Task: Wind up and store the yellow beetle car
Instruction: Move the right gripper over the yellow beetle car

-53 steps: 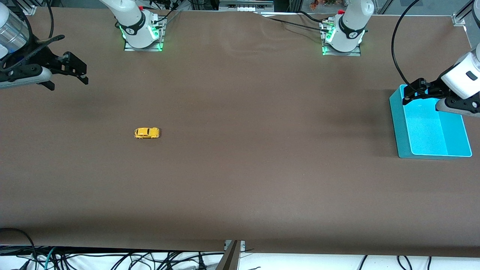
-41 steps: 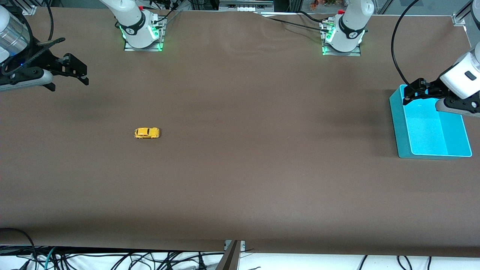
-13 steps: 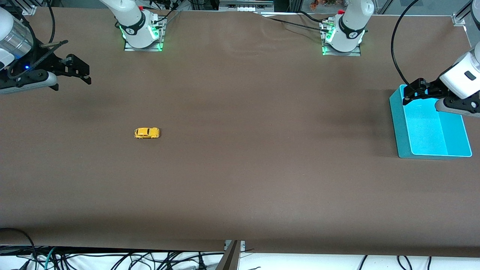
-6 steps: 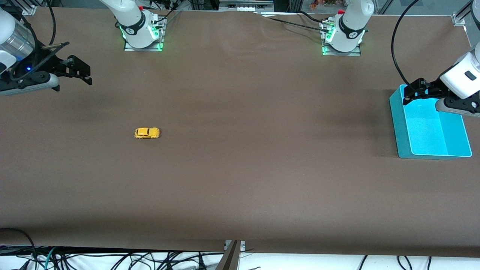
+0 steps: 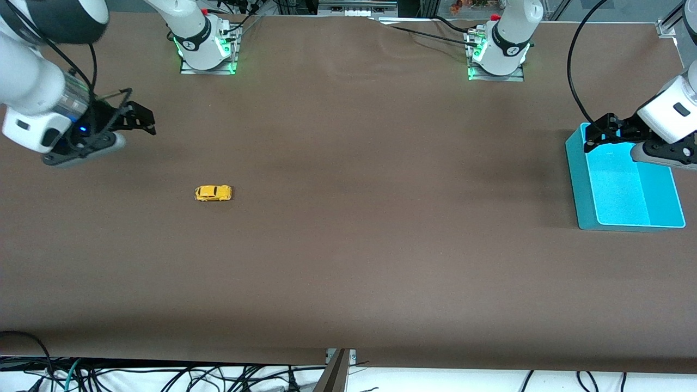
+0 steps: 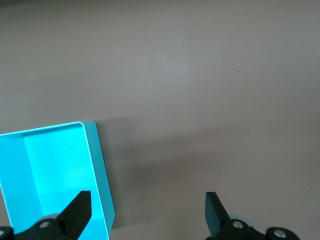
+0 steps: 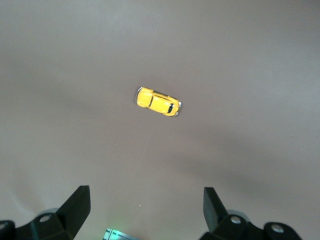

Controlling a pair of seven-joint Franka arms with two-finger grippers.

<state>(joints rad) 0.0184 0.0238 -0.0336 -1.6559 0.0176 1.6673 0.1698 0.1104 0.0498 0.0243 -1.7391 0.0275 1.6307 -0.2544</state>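
Observation:
The yellow beetle car (image 5: 213, 193) stands on its wheels on the brown table (image 5: 348, 245), toward the right arm's end. It also shows in the right wrist view (image 7: 158, 101), clear of the fingers. My right gripper (image 5: 142, 121) is open and empty, up in the air over bare table between the right arm's base and the car. My left gripper (image 5: 596, 136) is open and empty, hanging over the corner of the turquoise bin (image 5: 584, 185) that lies farthest from the front camera. In the left wrist view the bin (image 6: 97, 165) lies under one finger (image 6: 77, 212).
The turquoise bin stands empty at the left arm's end of the table. The two arm bases (image 5: 206, 51) (image 5: 496, 57) stand along the table's edge farthest from the front camera. Cables hang below the table's near edge.
My right arm has swung in from the table's end toward the car, its gripper moving closer to it and staying open. The car, the bin and the left arm have not moved.

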